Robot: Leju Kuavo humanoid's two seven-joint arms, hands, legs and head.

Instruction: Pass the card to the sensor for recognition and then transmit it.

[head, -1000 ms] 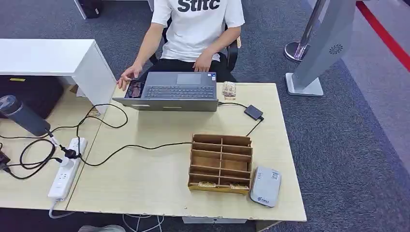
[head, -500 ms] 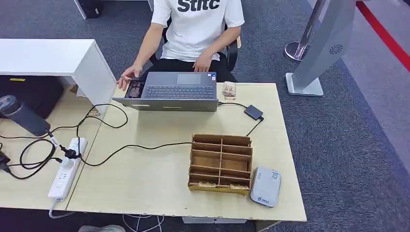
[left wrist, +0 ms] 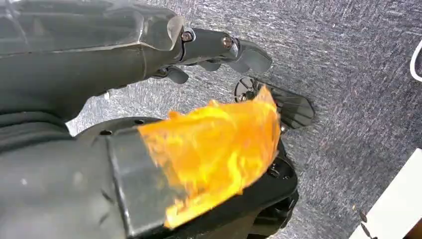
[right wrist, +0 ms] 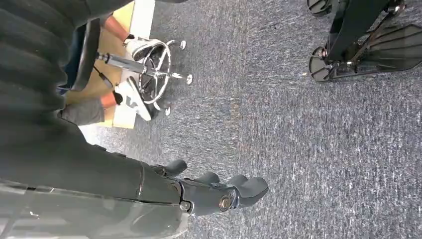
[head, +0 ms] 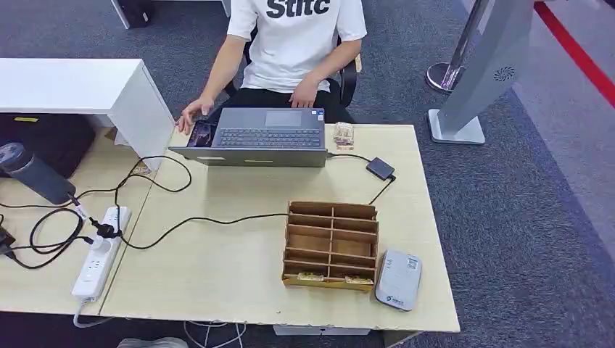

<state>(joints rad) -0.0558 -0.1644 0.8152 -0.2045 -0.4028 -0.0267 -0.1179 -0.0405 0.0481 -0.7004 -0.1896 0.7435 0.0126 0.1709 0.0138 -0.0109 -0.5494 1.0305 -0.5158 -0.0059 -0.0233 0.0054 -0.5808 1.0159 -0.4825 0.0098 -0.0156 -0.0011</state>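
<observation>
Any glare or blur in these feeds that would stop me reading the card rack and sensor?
Head view: evenly lit, sharp; wooden rack and grey sensor are clear. Left wrist view: a blurred orange patch, out of focus, covers the centre beneath the left hand. Right wrist view: carpet sharp, right hand slightly soft.

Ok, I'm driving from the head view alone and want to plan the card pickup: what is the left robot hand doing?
Observer: The left robot hand hangs over grey carpet, holding nothing.
Operator: And the right one?
Observer: The right robot hand is empty too, fingers loosely extended above the carpet.
Operator: Anything near it?
Observer: A chair base with castors and a person's shoe lie beyond it on the floor.
</observation>
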